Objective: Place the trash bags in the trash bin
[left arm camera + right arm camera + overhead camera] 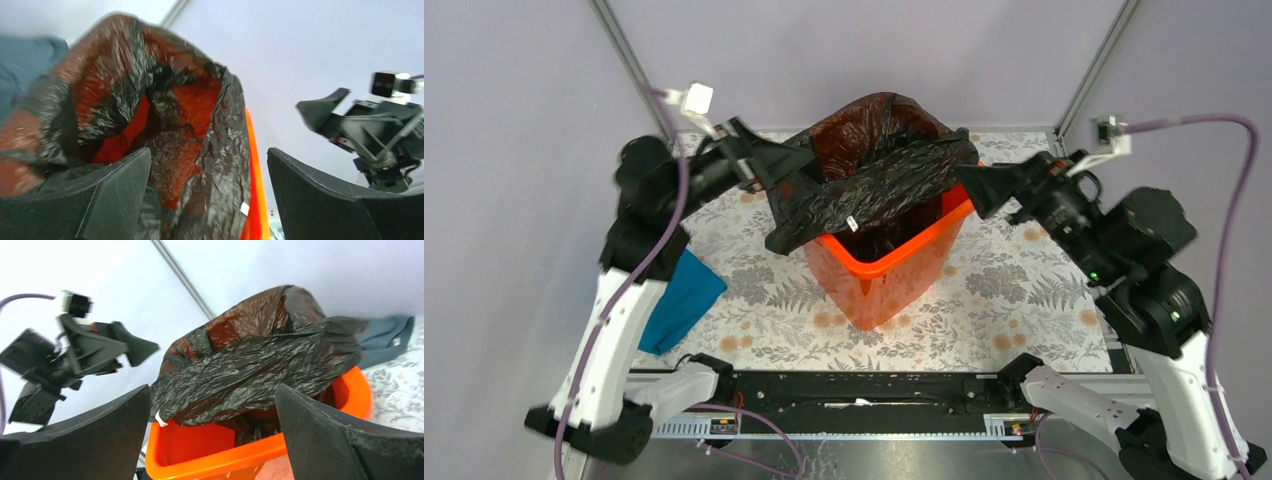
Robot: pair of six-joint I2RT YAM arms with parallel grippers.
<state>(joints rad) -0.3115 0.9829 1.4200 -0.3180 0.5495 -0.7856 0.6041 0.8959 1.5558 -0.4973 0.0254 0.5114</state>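
Atop bin [876,288] rim | bag [874,180] half in, bulk bunched above | L gripper [207,162], R gripper [212,392] jaws apart | todo: push down

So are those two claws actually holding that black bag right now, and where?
Nothing is held. The left gripper and right gripper both stand open beside the trash bag, which lies draped over the trash bin rim.

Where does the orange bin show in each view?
Top external: bin at centre, under the bag.
Left wrist: bin only a thin orange strip, lower centre, right of the bag.
Right wrist: bin along the bottom, centre to right.
Shared landmark: the black bag draped over its rim.
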